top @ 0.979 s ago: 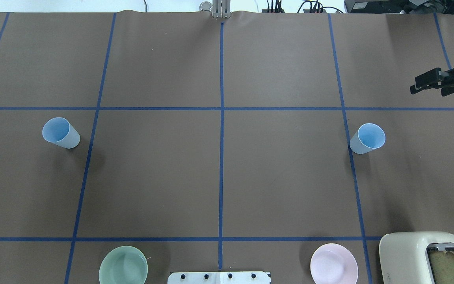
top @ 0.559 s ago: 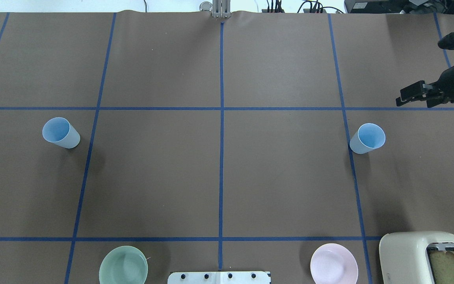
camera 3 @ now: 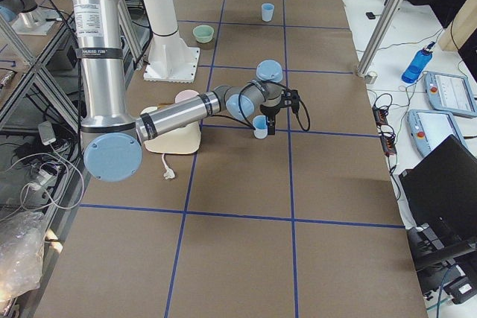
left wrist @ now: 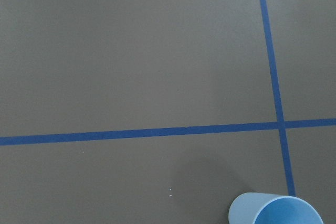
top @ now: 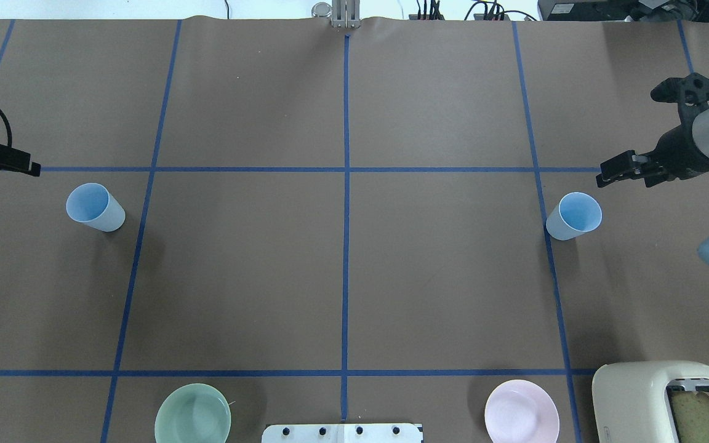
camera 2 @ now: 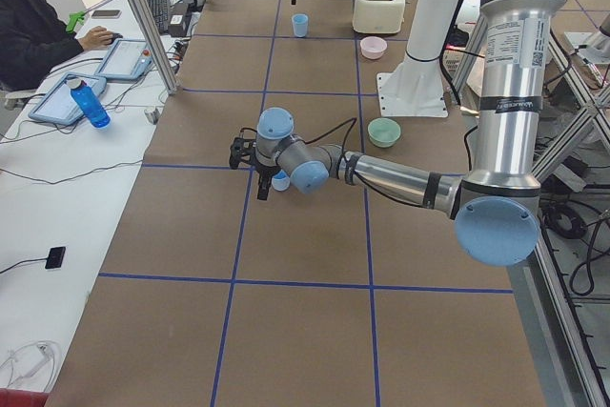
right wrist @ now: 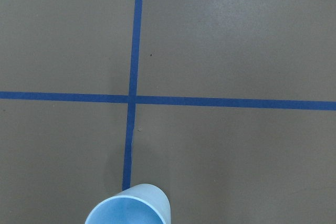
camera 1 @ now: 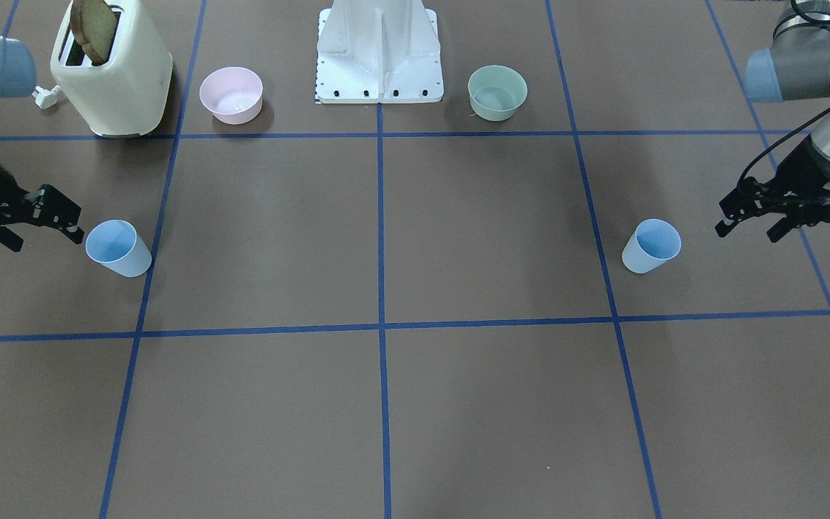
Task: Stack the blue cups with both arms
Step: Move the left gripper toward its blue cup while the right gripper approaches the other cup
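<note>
The left blue cup (top: 95, 207) stands upright on the worktop (top: 342, 277), just inward of the left gripper (camera 1: 745, 234). The right blue cup (top: 573, 215) stands likewise just inward of the right gripper (camera 1: 47, 240). Both grippers hang above the worktop with jaws spread, holding nothing and touching neither cup.

Between the grippers the brown worktop is a wide stretch crossed by blue tape lines (top: 346, 184).

The white base stand (camera 1: 380, 50) is midway between the grippers, at the robot's edge. On the robot side of the right gripper sits a cream toaster (top: 656, 400) with a slice of bread (camera 1: 91, 29) in it. A pink bowl (top: 520, 411) and a pale green bowl (top: 192, 413) flank the stand, well apart from both cups.
</note>
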You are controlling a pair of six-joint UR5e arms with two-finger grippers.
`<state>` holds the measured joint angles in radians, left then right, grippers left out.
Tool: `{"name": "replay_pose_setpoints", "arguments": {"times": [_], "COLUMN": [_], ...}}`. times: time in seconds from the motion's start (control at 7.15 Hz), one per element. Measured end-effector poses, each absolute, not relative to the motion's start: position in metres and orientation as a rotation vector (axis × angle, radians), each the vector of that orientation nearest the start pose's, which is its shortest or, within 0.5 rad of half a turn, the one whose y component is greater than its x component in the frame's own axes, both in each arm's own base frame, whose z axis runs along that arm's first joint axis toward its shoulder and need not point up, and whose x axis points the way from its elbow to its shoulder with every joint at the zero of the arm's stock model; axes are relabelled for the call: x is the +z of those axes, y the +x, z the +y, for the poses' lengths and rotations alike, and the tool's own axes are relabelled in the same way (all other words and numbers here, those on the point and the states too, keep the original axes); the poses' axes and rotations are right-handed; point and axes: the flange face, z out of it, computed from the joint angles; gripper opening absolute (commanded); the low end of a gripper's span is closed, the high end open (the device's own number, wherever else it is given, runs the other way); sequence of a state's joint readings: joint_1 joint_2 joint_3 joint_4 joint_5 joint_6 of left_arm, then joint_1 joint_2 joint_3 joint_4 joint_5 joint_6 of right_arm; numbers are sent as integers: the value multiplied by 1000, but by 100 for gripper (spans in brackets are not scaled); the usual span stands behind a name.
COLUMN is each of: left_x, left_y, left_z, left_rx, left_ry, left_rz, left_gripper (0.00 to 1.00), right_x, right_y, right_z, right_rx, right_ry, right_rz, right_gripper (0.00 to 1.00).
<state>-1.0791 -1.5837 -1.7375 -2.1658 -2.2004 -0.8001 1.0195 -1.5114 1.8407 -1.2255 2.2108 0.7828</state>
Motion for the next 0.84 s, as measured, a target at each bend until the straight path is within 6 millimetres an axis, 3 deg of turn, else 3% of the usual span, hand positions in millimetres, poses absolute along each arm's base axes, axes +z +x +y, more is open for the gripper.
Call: {"name": "replay_pose_setpoints", "arguments": {"times": [0.42,0.84], "left_x": [497,497], "left_y": [226,249], "left_z": [-476,-466], "left_rx": [-50,-42], "left_ry": [238,231], "left_rz": [915,905], "left_gripper": [98,98], "right_x": [459,461], "right_y": [-215,-218], "right_z": [-483,-482], "right_rx": [-5,-8], "right_ry": [128,123], "right_rz": [-882,-879], "right_gripper": [100,100]}}
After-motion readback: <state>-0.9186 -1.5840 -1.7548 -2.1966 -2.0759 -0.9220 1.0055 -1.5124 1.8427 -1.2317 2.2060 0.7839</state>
